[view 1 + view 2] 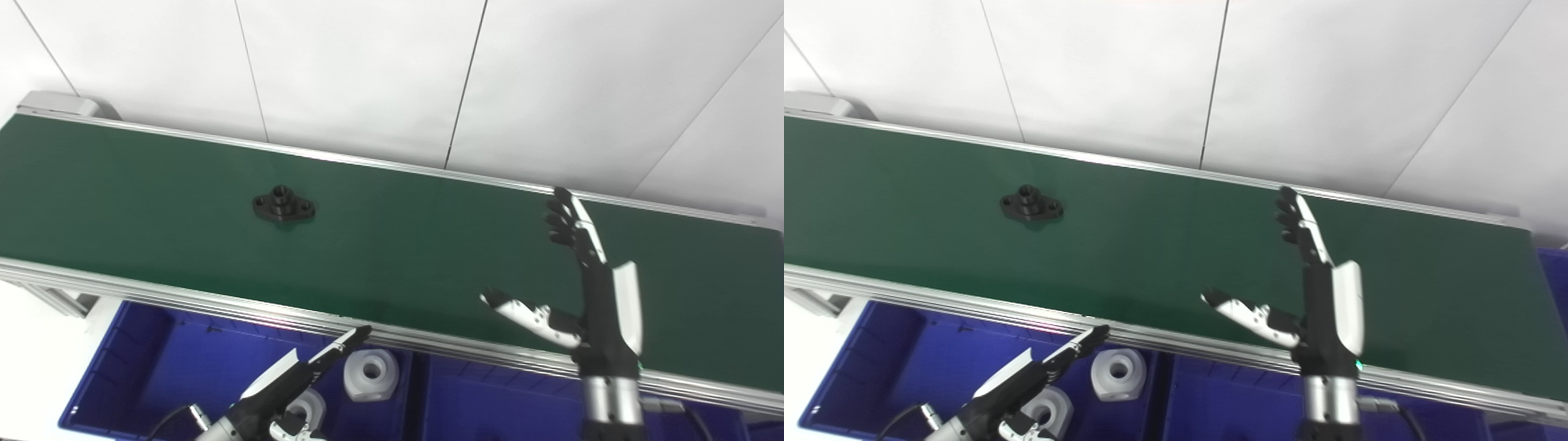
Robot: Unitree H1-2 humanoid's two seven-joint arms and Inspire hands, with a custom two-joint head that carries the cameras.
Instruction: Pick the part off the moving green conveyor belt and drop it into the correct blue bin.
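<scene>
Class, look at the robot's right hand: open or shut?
Open. The right hand stands over the green belt, fingers straight, thumb spread sideways, holding nothing.

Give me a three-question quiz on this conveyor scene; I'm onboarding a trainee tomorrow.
1. True or false: the black part lies on the green belt, untouched by either hand.
2. Which hand is raised over the belt with its fingers spread? A) left hand B) right hand
3. What sits in the blue bin under the left hand?

Key
1. True.
2. B.
3. White parts, each with a round hole.
</scene>
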